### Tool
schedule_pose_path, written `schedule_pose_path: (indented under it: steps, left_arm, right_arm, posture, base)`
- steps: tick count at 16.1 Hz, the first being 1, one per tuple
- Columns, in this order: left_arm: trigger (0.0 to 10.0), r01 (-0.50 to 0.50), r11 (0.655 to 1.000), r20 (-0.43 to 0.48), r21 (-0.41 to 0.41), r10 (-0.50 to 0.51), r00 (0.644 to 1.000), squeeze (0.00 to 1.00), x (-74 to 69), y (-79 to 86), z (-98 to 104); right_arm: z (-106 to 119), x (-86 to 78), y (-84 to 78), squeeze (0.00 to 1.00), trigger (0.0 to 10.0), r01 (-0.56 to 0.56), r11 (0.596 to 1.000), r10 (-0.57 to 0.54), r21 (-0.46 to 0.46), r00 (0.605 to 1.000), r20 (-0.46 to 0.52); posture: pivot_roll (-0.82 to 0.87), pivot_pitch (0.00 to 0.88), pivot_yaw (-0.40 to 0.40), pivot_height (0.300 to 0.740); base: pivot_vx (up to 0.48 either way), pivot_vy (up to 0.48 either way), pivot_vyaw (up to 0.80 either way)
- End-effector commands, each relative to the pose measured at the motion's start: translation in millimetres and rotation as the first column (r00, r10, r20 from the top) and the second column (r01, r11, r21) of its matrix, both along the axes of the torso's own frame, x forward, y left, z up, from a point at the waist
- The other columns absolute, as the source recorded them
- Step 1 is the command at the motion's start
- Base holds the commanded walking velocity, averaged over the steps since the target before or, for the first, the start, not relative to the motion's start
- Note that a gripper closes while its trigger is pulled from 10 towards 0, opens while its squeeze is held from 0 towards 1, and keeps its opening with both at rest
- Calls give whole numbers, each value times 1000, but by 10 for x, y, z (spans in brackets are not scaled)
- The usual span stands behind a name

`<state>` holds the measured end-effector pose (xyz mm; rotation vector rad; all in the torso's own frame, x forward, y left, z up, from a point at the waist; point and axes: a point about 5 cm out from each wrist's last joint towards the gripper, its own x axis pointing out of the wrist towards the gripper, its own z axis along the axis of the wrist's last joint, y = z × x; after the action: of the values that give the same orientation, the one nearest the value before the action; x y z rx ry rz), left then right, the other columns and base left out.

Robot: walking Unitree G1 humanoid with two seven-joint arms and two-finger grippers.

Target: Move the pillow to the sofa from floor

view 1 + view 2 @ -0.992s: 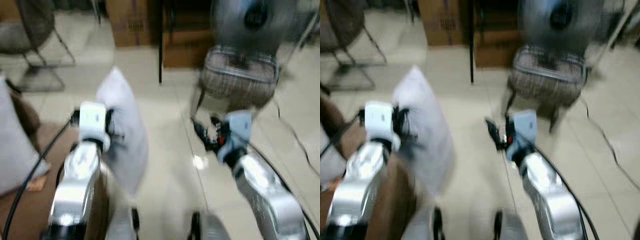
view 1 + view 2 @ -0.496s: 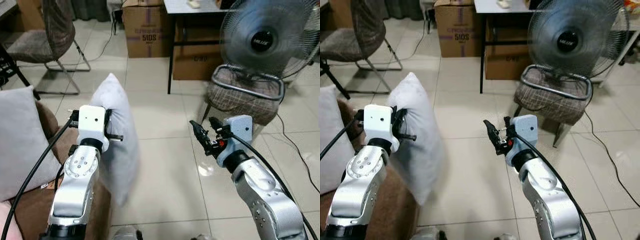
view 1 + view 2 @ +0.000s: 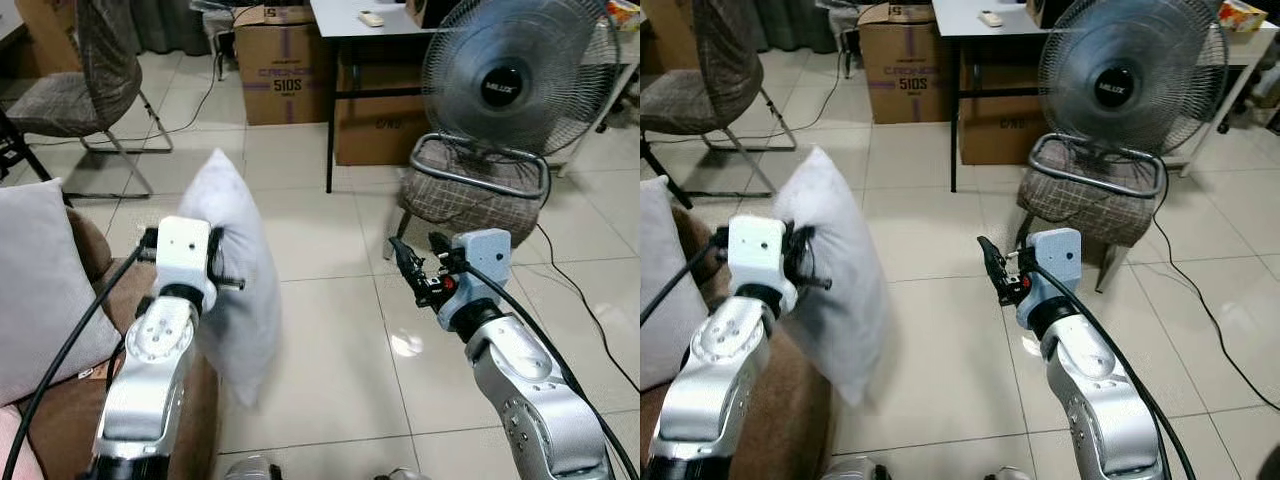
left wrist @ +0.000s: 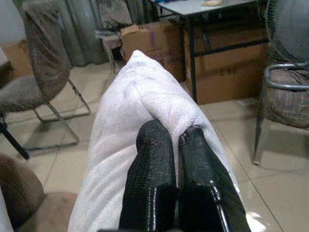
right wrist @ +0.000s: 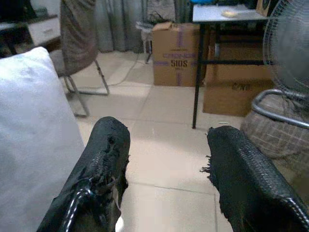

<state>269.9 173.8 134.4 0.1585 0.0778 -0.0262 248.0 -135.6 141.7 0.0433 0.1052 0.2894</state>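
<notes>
Beside the left gripper (image 4: 173,145) sits the brown sofa (image 3: 55,420), the white pillow (image 3: 232,270) now steadier and off the floor, pinched in its closed fingers, ready to swing over, while the right gripper (image 5: 166,159) hangs spread, empty.

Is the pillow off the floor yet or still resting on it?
Off the floor. The left gripper is pinched shut on the white pillow, which hangs upright beside the brown sofa, its lower corner above the tiles.
</notes>
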Motion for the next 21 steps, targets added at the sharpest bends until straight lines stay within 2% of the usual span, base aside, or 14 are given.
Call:
schedule_pose_path:
  steps: [1, 5, 16, 21]
  left_arm:
    - [10000, 5, 1000, 54, -7, -4, 999, 0, 10, 8, 109]
    - [10000, 12, 1000, 51, -9, -11, 999, 0, 0, -15, 96]
    - [10000, 12, 1000, 51, -8, -11, 999, 0, 51, -57, 101]
    - [10000, -3, 1000, 48, -8, 4, 999, 0, 21, -31, 81]
  right_arm:
    - [-7, 15, 2, 0, 10000, -1, 1000, 1, -14, 1000, -7]
    - [-10, 48, 29, 0, 10000, -19, 999, 19, -34, 1000, -11]
    - [-23, 125, 2, 0, 10000, -31, 997, 30, -63, 999, -17]
    - [-48, 138, -30, 0, 10000, -37, 997, 35, -65, 999, -28]
  posture:
    - [1, 0, 29, 740]
    - [7, 0, 22, 740]
    - [2, 0, 22, 740]
    - [11, 0, 6, 740]
  base:
    - [0, 0, 0]
    - [0, 0, 800]
    - [0, -476, 800]
    - [0, -480, 800]
